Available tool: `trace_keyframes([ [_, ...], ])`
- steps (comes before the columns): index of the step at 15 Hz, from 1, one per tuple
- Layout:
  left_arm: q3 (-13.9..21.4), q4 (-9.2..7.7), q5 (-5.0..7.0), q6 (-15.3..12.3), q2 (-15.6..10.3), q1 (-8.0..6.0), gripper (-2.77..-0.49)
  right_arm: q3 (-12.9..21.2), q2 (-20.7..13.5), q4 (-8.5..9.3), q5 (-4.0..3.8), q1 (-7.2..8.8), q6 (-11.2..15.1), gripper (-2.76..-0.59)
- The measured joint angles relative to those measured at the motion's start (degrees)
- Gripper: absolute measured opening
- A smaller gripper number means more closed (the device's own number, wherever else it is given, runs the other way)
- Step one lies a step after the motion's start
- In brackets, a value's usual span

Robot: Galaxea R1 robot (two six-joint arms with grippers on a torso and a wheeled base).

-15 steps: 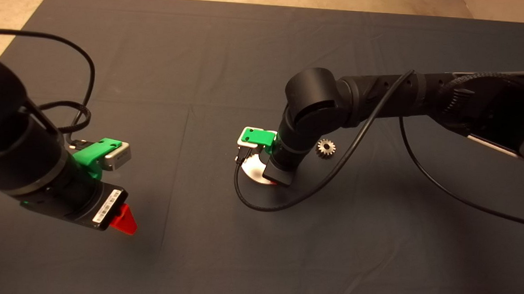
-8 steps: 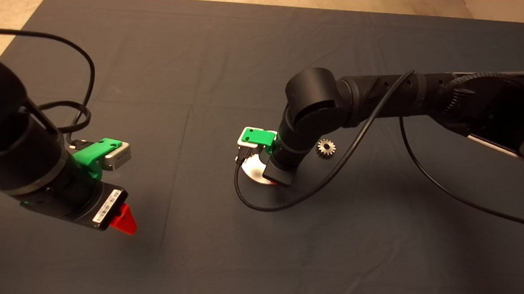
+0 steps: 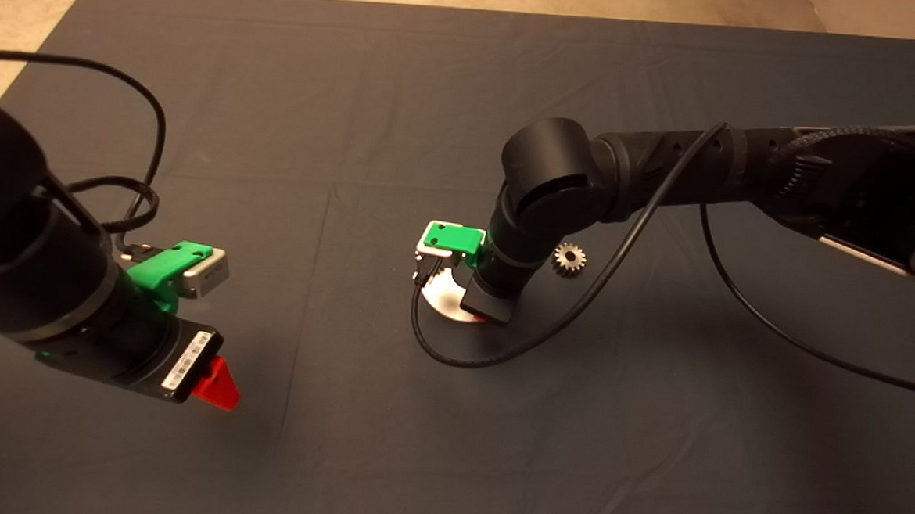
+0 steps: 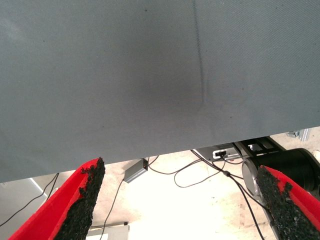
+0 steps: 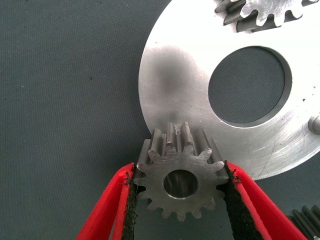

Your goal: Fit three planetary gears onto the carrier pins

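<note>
Steel gear in grip: a dull grey-silver toothed spur gear with a round centre hole (image 5: 181,183) sits clamped between the black pads (image 5: 131,200) of the right gripper (image 5: 181,200), one pad on each side of its teeth. Its flat face is turned to the wrist camera and its tooth flanks show plainly.
Position of held gear: at the edge of the flat round shiny metal disc (image 5: 185,75), partly overlapping its rim; whether it touches the disc cannot be told.
Disc: bright brushed surface with a large round centre hole through which the dark mat (image 3: 403,90) shows. It lies on the mat under the right gripper (image 3: 479,314), near the middle of the head view.
Carrier pins: one short silver post (image 5: 315,124) shows at the edge of the right wrist view, standing on the disc. Others cannot be made out.
Gear count: four gear shapes appear across the views. One is held; one lies on the disc across its centre hole from the held gear (image 5: 265,14); one shows partly beside the disc (image 5: 307,217); one lies loose on the mat beside the right arm (image 3: 569,259). Whether the last two are the same gear cannot be told.
Left gripper: (image 4: 182,200) hangs above the mat's near left part, well apart from the disc, with its red fingers (image 4: 75,200) spread wide and nothing between them.
</note>
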Motion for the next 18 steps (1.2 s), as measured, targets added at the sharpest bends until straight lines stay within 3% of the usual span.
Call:
trace_keyframes([
  [9,0.0,0.0,0.0,-0.01,0.0,0.0,-1.09,0.0,-0.45,0.02,0.44,-0.01,0.0,-2.28],
  [18,0.02,0.0,0.0,0.0,0.0,0.0,-1.09,1.23,-0.44,-0.05,0.21,-0.34,0.01,-2.29],
])
